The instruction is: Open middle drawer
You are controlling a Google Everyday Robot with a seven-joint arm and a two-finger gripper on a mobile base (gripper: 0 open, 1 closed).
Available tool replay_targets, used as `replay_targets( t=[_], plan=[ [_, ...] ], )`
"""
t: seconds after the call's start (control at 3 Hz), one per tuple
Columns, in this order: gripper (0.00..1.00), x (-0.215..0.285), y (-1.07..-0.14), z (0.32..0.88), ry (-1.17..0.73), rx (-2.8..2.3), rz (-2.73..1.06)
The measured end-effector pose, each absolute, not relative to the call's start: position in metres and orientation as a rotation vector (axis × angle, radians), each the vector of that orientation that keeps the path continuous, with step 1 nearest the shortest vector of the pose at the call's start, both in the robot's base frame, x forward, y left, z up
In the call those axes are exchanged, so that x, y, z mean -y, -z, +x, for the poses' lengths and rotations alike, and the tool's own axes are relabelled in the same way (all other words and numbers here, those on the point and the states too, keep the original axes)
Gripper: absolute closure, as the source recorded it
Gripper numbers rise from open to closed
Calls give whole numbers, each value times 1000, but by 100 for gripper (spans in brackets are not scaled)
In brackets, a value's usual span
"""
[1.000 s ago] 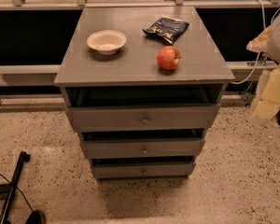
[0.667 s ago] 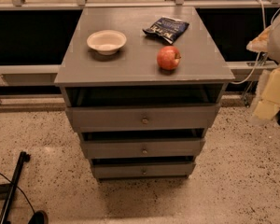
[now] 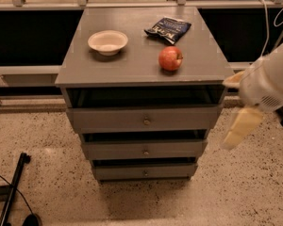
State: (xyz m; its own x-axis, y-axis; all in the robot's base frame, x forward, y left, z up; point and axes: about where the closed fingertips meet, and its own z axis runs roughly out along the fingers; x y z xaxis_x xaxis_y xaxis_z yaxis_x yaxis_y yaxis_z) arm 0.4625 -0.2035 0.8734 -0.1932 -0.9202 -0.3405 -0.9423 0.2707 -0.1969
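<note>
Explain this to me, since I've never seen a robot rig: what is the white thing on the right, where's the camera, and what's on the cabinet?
That white shape is the robot's single arm. The cream part below it is its gripper, the clamp it grabs with. It hangs to the right of the grey wooden cabinet, touching nothing, and nothing shows in it. The one camera looks down at the cabinet's front. On top lie a round white bowl, a red apple and a dark blue snack bag. Below are three stacked drawers with small brass knobs; the middle drawer is the one to open.
</note>
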Motion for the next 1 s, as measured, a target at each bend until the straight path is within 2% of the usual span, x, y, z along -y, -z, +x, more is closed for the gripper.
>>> replay_targets(
  t=[0.33, 1.0],
  plan=[
    [0, 193, -786, 462, -116, -2121, -1752],
    [0, 176, -747, 475, -104, -2126, -1765]
  ],
)
